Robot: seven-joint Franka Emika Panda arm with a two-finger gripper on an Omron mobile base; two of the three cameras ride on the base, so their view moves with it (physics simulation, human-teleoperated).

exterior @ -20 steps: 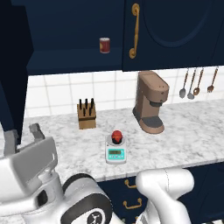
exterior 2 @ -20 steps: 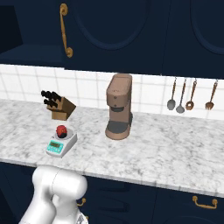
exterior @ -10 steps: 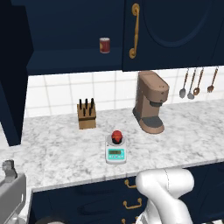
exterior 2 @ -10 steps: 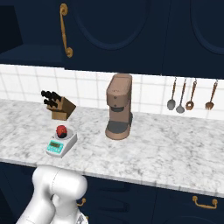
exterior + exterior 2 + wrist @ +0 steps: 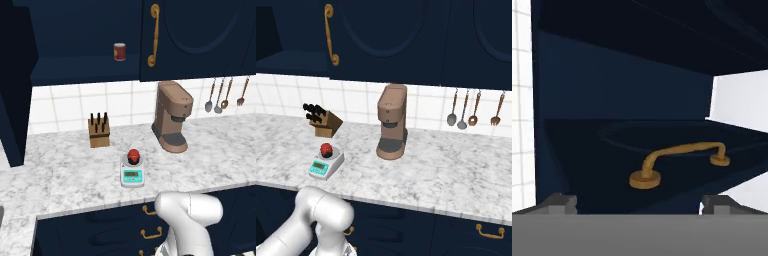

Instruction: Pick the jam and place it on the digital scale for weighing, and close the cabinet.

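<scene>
On the marble counter (image 5: 65, 175) you see the jam (image 5: 133, 156) sitting on the scale (image 5: 132, 172), near the knife block (image 5: 98, 131). Your gripper (image 5: 639, 200) faces the open cabinet door's (image 5: 612, 125) brass handle (image 5: 679, 159), fingertips (image 5: 559, 202) spread, gripping nothing.

Coffee maker (image 5: 171, 117) beside knife block (image 5: 98, 131) on counter (image 5: 70, 175).

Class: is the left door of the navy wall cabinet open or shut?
Open: the cabinet shows its shelf and a red can, its left door swung outward.
</scene>
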